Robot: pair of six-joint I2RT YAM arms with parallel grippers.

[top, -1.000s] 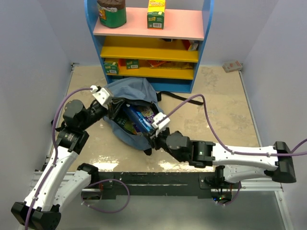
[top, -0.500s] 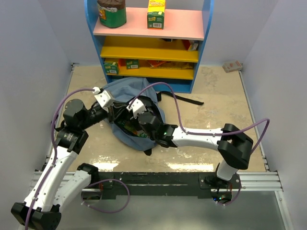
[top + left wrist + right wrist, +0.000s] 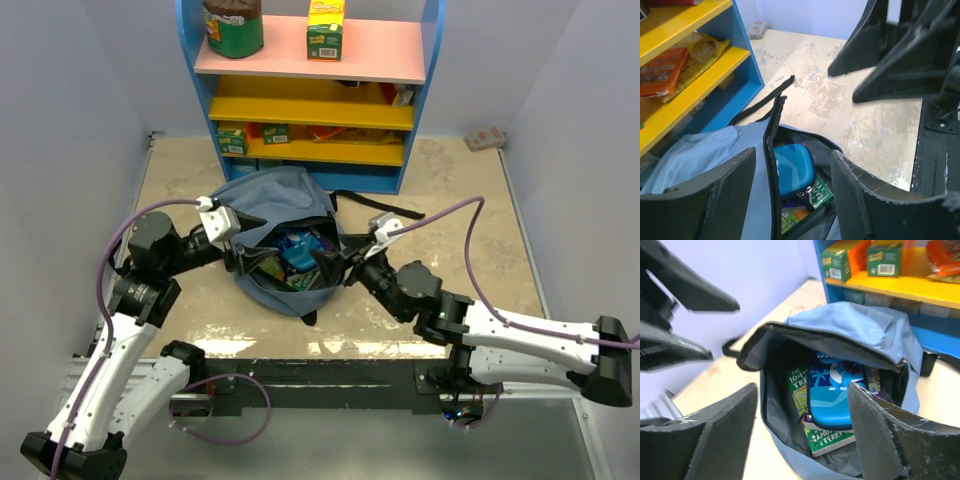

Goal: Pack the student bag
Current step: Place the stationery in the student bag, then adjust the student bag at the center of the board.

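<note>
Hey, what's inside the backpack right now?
The open backpack holds a blue cartoon-print pencil case lying on top of a green-covered book. The case hides much of the book's cover, and whatever lies beneath the book cannot be seen.

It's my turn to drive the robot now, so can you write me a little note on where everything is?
Left gripper: open, holding nothing, at the edge of the bag's mouth.
Right gripper: open, holding nothing, at the opposite edge.
Student bag: lies on the table in front of the shelf, unzipped, mouth wide open.
Done: blue pencil case and green book are inside, the case on top.
Left: probably zipping the bag shut. I cannot tell whether more things should go in.
</note>
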